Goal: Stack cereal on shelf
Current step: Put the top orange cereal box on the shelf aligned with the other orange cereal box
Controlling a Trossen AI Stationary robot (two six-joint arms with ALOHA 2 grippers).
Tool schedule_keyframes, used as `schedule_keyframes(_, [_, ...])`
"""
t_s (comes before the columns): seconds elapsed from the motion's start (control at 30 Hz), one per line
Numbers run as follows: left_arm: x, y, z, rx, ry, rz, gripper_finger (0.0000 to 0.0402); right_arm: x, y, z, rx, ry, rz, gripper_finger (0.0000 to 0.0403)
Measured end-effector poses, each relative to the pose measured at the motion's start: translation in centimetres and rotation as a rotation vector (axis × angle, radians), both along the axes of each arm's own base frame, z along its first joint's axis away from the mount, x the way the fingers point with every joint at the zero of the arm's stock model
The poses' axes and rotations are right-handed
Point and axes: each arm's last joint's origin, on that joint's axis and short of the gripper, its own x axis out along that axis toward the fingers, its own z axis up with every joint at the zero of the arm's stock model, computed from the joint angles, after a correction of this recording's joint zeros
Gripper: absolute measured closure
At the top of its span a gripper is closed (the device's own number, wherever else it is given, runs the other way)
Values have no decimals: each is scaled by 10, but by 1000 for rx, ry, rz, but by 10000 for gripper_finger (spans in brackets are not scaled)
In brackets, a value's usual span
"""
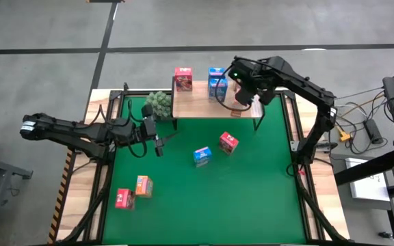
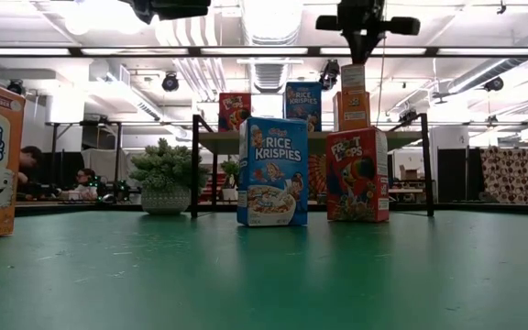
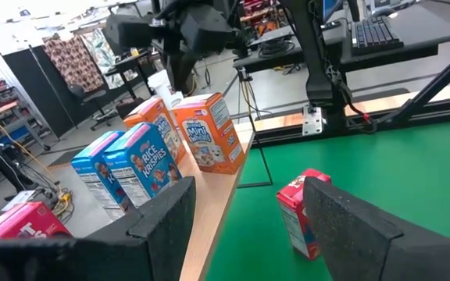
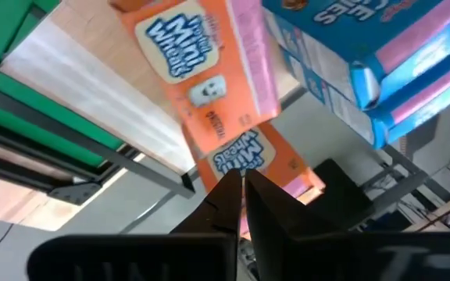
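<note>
From above, the right gripper hangs over the right part of the shelf, beside two blue boxes standing together at the shelf's far edge; a pink-red box stands further left on the same board. What that view hides under the arm, the other views supply: the low view shows an orange box on the shelf with a second orange box beside it, right under the gripper, and the right wrist view shows the two dark fingers drawn together to a thin slit over those orange boxes, though whether they grip either one I cannot tell.

The left gripper waits over the left side of the green mat, its fingers part open and holding nothing.

On the mat lie a blue Rice Krispies box and a red Froot Loops box near the middle, with a red box and an orange box touching at the near left. A potted green plant stands at the shelf's left end. The wooden desk shows around the mat.

The low view reaches the room: ceiling lights, racks, and a person seated at far left.
</note>
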Motion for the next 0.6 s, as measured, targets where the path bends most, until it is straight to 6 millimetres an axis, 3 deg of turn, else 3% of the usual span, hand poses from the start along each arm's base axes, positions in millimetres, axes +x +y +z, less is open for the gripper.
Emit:
schedule_keyframes(0.17, [0,0,-1,-12,3,1,180,-11,6,12,-8,-54,0,394])
schedule_keyframes(0.27, [0,0,-1,-12,3,1,180,-14,12,16,87,-140,8,394])
schedule_keyframes(0.37, [0,0,-1,-13,3,1,180,-10,15,15,228,-258,-64,394])
schedule_keyframes(0.6, [0,0,-1,-16,3,1,180,-2,7,6,260,-298,-182,394])
